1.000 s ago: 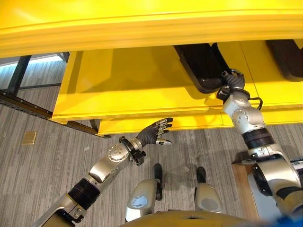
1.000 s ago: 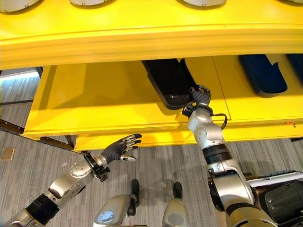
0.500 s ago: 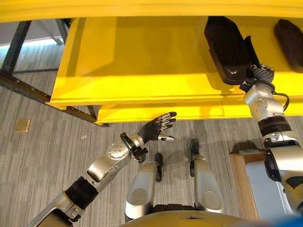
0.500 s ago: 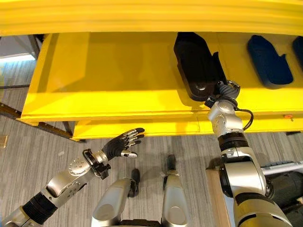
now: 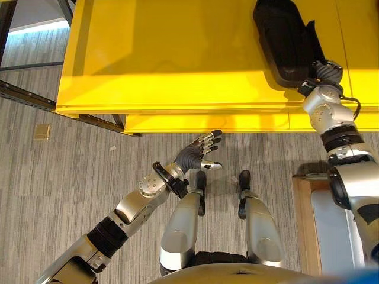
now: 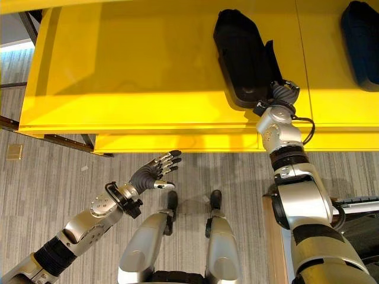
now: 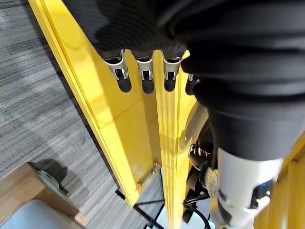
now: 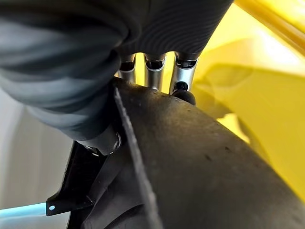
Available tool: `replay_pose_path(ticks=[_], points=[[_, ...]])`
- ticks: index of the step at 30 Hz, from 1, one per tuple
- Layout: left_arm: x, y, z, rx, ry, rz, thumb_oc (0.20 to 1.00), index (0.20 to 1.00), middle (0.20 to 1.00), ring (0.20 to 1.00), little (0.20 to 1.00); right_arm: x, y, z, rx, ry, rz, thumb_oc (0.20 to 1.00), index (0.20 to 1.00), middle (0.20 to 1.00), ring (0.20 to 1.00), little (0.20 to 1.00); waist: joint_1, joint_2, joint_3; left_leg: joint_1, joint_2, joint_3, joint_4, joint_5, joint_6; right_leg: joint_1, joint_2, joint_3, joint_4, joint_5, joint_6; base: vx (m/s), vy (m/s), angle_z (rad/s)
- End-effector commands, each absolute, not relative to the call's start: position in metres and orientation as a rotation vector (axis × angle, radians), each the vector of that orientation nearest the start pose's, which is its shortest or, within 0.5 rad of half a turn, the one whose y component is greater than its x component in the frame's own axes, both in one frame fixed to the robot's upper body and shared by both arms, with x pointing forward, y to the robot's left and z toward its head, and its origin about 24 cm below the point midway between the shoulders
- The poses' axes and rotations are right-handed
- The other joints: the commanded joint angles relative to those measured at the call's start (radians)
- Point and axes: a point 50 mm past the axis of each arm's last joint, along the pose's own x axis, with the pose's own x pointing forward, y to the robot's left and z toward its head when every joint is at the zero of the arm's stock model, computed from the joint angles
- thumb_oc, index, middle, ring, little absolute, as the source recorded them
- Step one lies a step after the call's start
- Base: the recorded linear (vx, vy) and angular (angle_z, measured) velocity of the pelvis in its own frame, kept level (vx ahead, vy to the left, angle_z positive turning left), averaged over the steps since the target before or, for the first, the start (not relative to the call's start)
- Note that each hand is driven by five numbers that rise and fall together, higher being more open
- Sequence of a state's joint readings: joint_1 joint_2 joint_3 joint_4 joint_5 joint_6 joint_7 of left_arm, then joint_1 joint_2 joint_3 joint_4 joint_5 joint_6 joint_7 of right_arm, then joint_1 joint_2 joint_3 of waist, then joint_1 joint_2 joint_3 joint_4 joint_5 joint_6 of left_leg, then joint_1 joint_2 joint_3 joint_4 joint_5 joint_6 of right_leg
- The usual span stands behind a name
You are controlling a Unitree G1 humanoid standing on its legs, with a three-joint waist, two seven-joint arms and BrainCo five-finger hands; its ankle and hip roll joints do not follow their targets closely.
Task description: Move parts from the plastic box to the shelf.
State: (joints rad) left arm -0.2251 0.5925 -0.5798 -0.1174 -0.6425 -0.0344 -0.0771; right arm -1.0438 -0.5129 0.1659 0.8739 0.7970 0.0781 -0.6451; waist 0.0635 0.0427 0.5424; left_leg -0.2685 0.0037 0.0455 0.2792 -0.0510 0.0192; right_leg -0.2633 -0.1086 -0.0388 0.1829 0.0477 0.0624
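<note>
A long black moulded part [image 5: 284,41] is held in my right hand just above the yellow shelf [image 5: 166,59], its near end close to the shelf's front edge. My right hand [image 5: 324,72] is at that near end, with its fingers [image 8: 155,67] over the rim of the black part [image 8: 200,167] and the thumb on the other side. My left hand [image 5: 198,155] hovers open over the floor just below the shelf's front lip, fingers [image 7: 143,76] straight and holding nothing. A second dark blue part [image 6: 361,41] rests further right on the shelf.
The shelf's front lip [image 6: 177,142] juts out over the grey carpet. A pale box [image 5: 334,231] on a wooden base stands at the lower right by my right arm. A small tan square [image 5: 41,131] lies on the floor at the left.
The whole picture has shifted as the camera tilted down, and the upper shelf tier has left the view. My right hand stays on the black part's end. The left hand stays open.
</note>
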Motion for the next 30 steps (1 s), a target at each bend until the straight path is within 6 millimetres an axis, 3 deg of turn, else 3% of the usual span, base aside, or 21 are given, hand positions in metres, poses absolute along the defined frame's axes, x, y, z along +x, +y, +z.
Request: replay_pose_path(ticks=[1, 13, 20, 30], points=[[0.248, 0.107, 0.093, -0.091, -0.096, -0.664, 1.0, 1.0, 1.0, 1.0, 1.0, 0.396, -0.253, 0.25, 0.418, -0.235, -0.657, 0.2, 0.2, 0.2, 0.2, 0.2, 0.019, -0.003, -0.033, 0.036, 0.036, -0.015, 0.003, -0.07, -0.019, 0.009, -0.031, 0.017, 0.066, -0.074, 0.049, 0.02, -0.021, 0.06], [0.254, 0.101, 0.1, -0.081, -0.113, -0.649, 1.0, 1.0, 1.0, 1.0, 1.0, 0.396, -0.25, 0.255, 0.407, -0.268, -0.696, 0.2, 0.2, 0.2, 0.2, 0.2, 0.017, 0.011, -0.022, -0.027, 0.034, -0.018, 0.025, -0.063, -0.021, -0.033, -0.028, 0.018, 0.075, -0.079, 0.04, 0.02, -0.006, 0.0], [0.256, 0.098, 0.103, -0.098, -0.124, -0.641, 1.0, 1.0, 1.0, 1.0, 1.0, 0.391, -0.259, 0.278, 0.295, -0.342, -0.793, 0.2, 0.2, 0.2, 0.2, 0.2, 0.018, 0.025, -0.022, -0.095, 0.04, -0.022, 0.052, -0.062, -0.027, -0.089, -0.035, 0.004, 0.103, -0.096, 0.028, 0.04, -0.008, 0.0], [0.254, 0.092, 0.101, -0.09, -0.107, -0.65, 1.0, 1.0, 1.0, 1.0, 1.0, 0.386, -0.264, 0.313, 0.162, -0.419, -0.794, 0.2, 0.2, 0.2, 0.2, 0.2, 0.017, 0.027, -0.022, -0.158, 0.05, -0.03, 0.068, -0.053, -0.033, -0.151, -0.028, -0.007, 0.148, -0.116, 0.016, 0.04, -0.032, 0.01]])
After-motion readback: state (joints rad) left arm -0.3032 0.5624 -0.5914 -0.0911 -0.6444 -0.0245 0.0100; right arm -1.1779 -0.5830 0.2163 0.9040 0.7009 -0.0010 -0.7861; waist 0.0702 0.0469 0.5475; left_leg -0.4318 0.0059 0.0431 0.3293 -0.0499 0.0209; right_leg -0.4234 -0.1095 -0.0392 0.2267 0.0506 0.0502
